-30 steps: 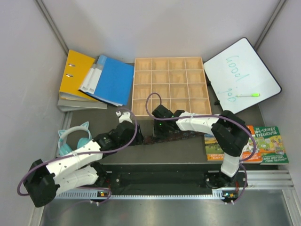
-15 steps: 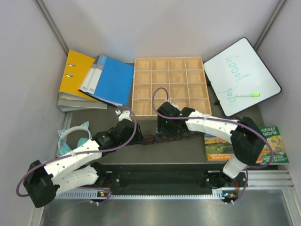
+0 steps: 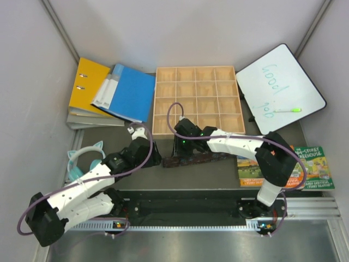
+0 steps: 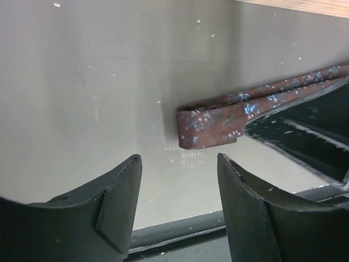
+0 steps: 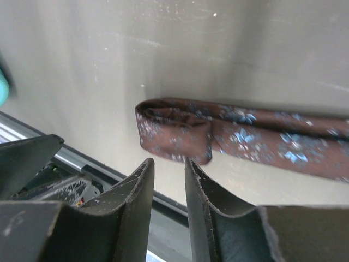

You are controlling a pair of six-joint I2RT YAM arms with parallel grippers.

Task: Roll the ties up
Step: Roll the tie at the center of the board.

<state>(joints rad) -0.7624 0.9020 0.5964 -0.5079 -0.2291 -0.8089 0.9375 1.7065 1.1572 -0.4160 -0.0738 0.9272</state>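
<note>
The tie (image 5: 174, 128) lay flat on the matte grey table (image 4: 82, 82), a narrow brown woven band flecked with pale blue. Its end was doubled over into a soft, rounded fold. That fold sat just beyond the tips of the right gripper (image 5: 169, 164), whose smooth black wedge-shaped fingers (image 5: 139, 191) stood nearly together with a slim gap between them and nothing in it. The left gripper (image 4: 179, 164) had its curved dark fingers (image 4: 122, 188) well apart and empty, the folded end a little ahead of them and the strip running off to their right.
</note>
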